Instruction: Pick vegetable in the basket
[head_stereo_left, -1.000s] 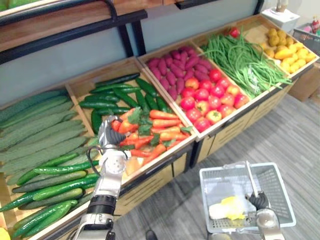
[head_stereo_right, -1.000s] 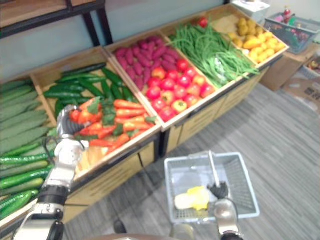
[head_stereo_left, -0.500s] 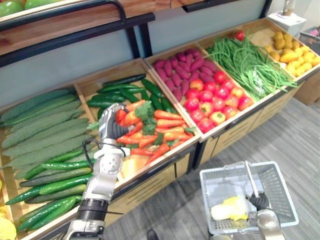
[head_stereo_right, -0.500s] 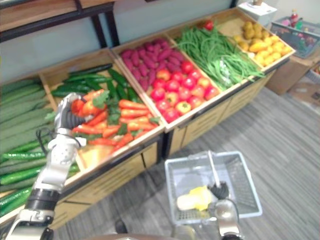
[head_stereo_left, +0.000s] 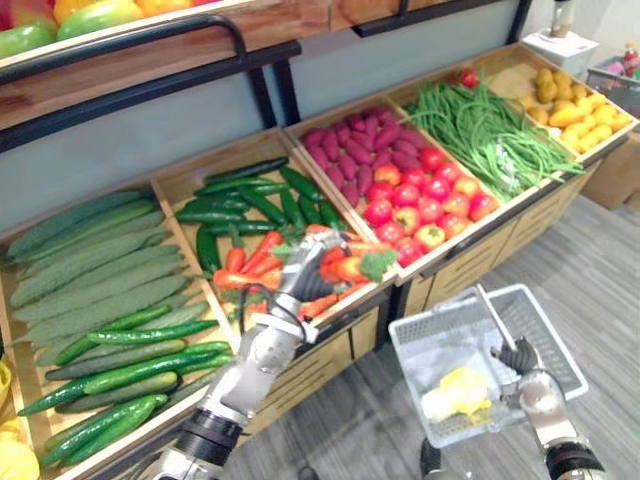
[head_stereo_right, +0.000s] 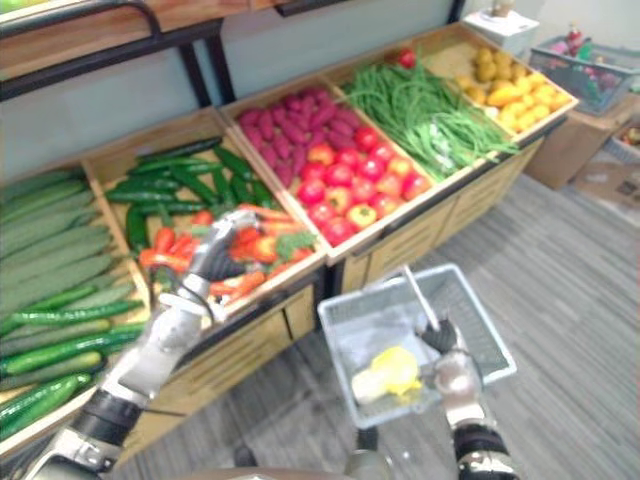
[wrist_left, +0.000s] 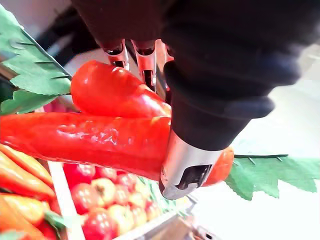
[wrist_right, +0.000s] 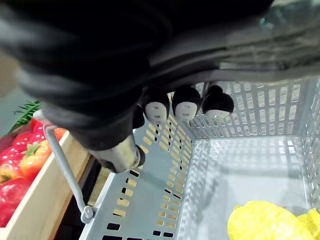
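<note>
We are clamping the fingers of our left hand around a carrot, thumb across it, with a second carrot wedged against the fingers. Their leafy tops are sticking out past the hand. The load is hanging over the front corner of the carrot crate, on the side nearest the basket, which looks like the shortest way across. Our right hand is curling its fingers round the basket's handle and holding it low beside the crate, mouth up, so that the carrots can be dropped in from above. A yellow item is lying toward one corner inside.
</note>
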